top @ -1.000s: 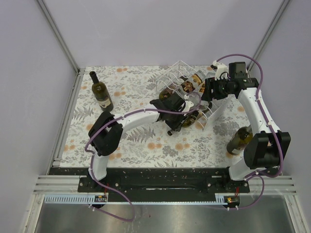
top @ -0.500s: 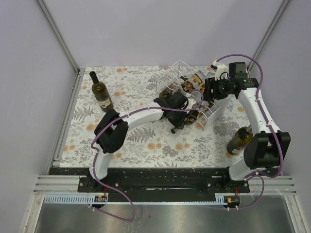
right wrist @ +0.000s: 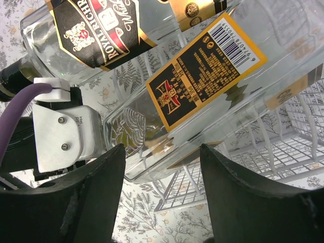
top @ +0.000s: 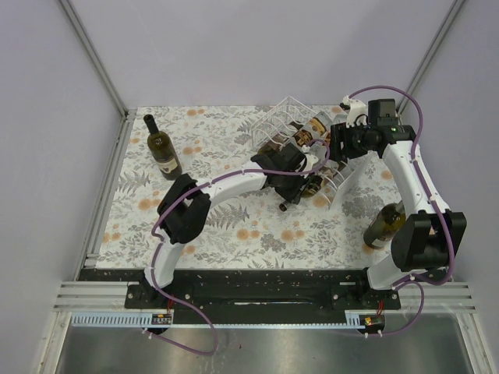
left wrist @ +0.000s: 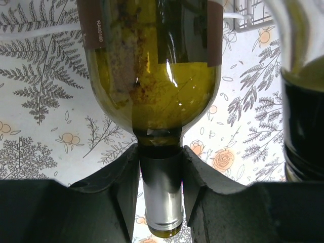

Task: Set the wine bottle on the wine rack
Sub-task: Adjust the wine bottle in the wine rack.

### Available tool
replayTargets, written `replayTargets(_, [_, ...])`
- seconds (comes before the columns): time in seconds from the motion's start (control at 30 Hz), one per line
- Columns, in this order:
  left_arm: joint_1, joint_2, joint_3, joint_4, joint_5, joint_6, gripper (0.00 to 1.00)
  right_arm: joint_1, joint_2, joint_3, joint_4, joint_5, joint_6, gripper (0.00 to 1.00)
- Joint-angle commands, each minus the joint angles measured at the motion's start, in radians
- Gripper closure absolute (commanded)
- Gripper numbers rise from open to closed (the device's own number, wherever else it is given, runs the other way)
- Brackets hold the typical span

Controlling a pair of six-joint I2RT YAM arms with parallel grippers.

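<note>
The wine bottle (left wrist: 152, 76) is olive green with a dark label and a grey foil neck. My left gripper (left wrist: 161, 152) is shut on that neck, just below the shoulder. From above, the wine bottle (top: 306, 187) lies slanted at the low front of the clear ribbed wine rack (top: 282, 114), held there by the left gripper (top: 291, 187). My right gripper (top: 337, 146) hangs at the rack's right side. In its own view the right gripper (right wrist: 162, 167) is open, and a clear bottle with a yellow and black label (right wrist: 202, 81) lies just past its fingertips.
A second labelled clear bottle (right wrist: 91, 35) lies on the rack (right wrist: 298, 147). A dark bottle (left wrist: 304, 116) sits close to the right of the held one. One green bottle (top: 162, 148) stands at the far left of the floral mat. Another bottle (top: 385, 224) stands by the right arm.
My left arm has carried the wine bottle to the right, closer into the rack's lower front. The right arm has hardly moved.
</note>
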Motion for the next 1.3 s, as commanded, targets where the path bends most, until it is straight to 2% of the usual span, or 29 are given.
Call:
replayTargets(0.0, [-0.003, 0.021, 0.063, 0.068, -0.035, -0.018, 0.76, 0.009, -0.008, -0.037, -0.103, 0.022, -0.034, 0.33])
replayTargets(0.07, [-0.001, 0.013, 0.054, 0.070, -0.046, -0.016, 0.70, 0.009, -0.010, -0.038, -0.103, 0.025, -0.035, 0.33])
replayTargets(0.3, [-0.001, -0.039, -0.007, 0.098, -0.060, -0.012, 0.59, 0.009, -0.007, -0.041, -0.101, 0.025, -0.035, 0.33])
replayTargets(0.37, [0.000, -0.054, -0.025, 0.105, -0.061, -0.007, 0.50, 0.009, -0.008, -0.041, -0.103, 0.025, -0.035, 0.33])
replayTargets(0.47, [0.000, -0.076, -0.042, 0.113, -0.061, -0.005, 0.48, 0.009, -0.008, -0.044, -0.102, 0.028, -0.035, 0.33])
replayTargets(0.5, [0.003, -0.079, -0.042, 0.113, -0.063, -0.002, 0.43, 0.009, -0.007, -0.043, -0.103, 0.027, -0.035, 0.33])
replayTargets(1.27, [0.003, -0.216, -0.156, 0.113, -0.022, 0.047, 0.37, 0.009, -0.002, -0.037, -0.102, 0.031, -0.035, 0.33])
